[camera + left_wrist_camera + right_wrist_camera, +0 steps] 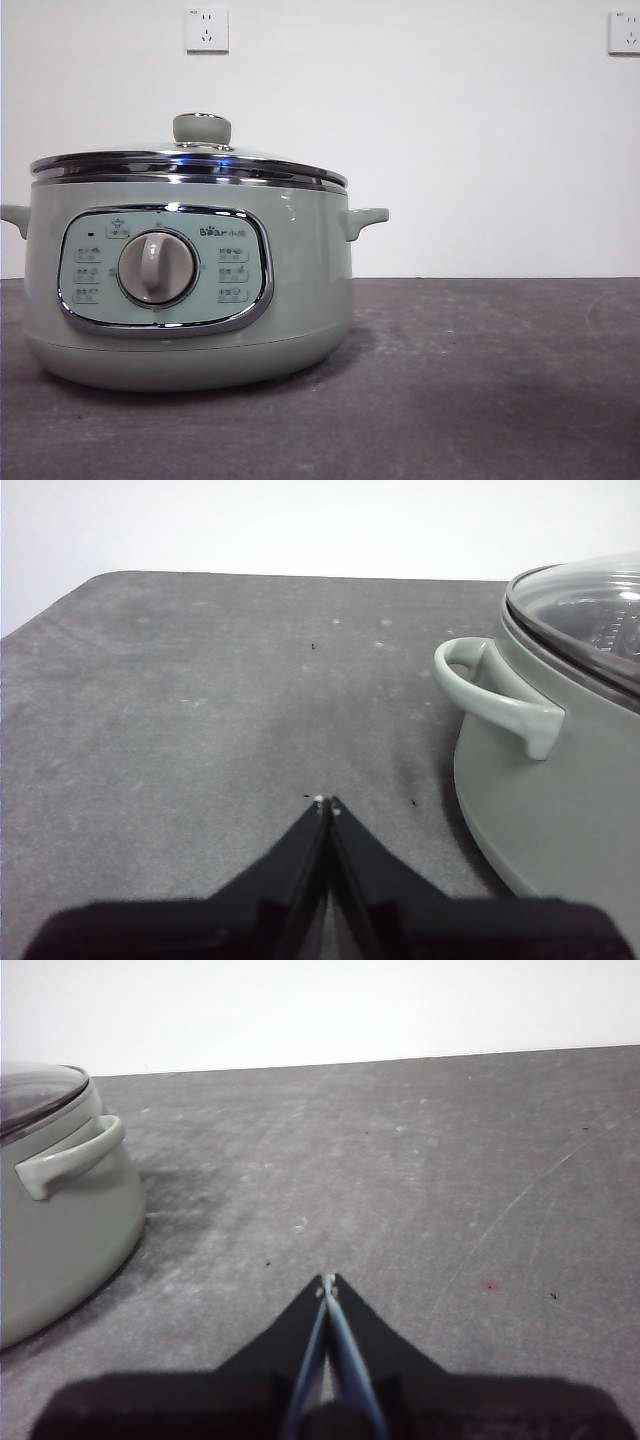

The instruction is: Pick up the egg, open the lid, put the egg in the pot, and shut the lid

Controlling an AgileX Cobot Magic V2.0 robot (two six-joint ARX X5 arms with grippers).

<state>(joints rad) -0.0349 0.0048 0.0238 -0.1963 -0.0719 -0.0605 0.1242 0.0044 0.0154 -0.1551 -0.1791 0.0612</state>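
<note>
The pale green pot [190, 290] stands at the left of the front view, its glass lid [190, 160] with the green knob [201, 128] resting shut on it. The egg is out of view in every frame. My left gripper [326, 802] is shut and holds nothing, hovering over bare table beside the pot [560, 800] and its side handle [500, 695]. My right gripper [327, 1282] is also shut and holds nothing, over bare table on the pot's [60, 1220] other side. Neither arm shows in the front view.
The dark grey table [480, 380] stretches to the right of the pot. A white wall with two sockets [206, 30] stands behind. The table's far edge and a rounded corner [110, 575] show in the left wrist view.
</note>
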